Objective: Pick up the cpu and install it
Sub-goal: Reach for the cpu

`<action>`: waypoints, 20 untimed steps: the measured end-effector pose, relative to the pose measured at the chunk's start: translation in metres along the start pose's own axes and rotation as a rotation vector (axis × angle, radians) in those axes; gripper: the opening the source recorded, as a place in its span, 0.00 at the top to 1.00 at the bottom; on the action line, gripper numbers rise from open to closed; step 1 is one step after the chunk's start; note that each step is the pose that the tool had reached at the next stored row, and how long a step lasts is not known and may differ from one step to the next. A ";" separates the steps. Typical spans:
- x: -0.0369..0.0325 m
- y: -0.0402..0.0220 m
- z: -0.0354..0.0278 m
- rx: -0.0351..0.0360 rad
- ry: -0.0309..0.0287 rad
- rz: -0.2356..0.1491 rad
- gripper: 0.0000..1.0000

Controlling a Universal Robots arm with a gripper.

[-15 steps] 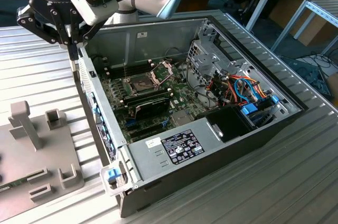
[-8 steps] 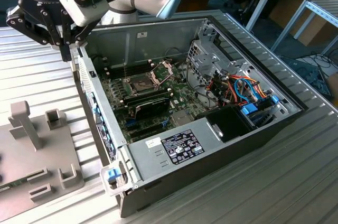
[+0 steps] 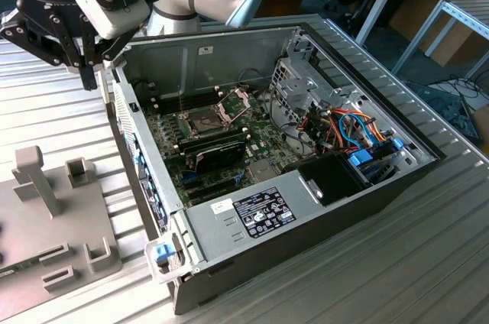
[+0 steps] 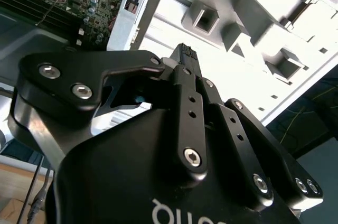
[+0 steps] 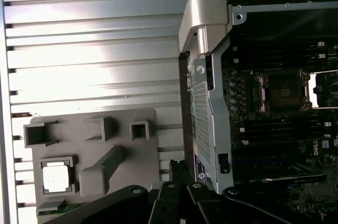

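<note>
Metal and plastic finishes, matt to shiny

The gripper (image 4: pixel 184 57) is matt black with shiny screw heads. Beneath it, the table (image 5: pixel 95 49) is ribbed silver metal with a soft sheen. Just beside it, the computer case (image 3: pixel 206 60) is dull grey sheet metal. Nearby, a matt grey, plastic-looking fixture (image 5: pixel 124 129) holds the cpu (image 5: pixel 56 177), its smooth metal top gleaming pale.

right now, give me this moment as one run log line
tool: over table beside pc case | cpu: in grey fixture, not yet picked | socket: frame open
</note>
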State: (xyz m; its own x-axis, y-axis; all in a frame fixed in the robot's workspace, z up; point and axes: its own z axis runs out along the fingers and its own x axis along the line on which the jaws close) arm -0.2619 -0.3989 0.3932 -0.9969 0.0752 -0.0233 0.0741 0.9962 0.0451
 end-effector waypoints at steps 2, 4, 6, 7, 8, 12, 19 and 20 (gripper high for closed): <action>0.0016 -0.0001 -0.0001 0.0000 0.0000 0.000 0.89; 0.0031 -0.0002 -0.0001 0.0000 -0.0001 0.000 0.89; 0.0048 -0.0003 -0.0001 0.0000 0.0000 0.000 0.89; 0.0057 -0.0004 -0.0001 0.0000 0.0000 0.000 0.89; 0.0068 -0.0005 -0.0002 0.0000 0.0000 0.000 0.89; 0.0115 -0.0008 -0.0003 0.0001 0.0000 0.000 0.89; 0.0215 -0.0016 -0.0006 0.0000 0.0000 0.000 0.89; 0.0229 -0.0017 -0.0006 0.0000 0.0000 0.000 0.89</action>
State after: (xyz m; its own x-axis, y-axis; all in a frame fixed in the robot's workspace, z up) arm -0.2849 -0.3989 0.3932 -0.9969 0.0751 -0.0233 0.0740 0.9962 0.0451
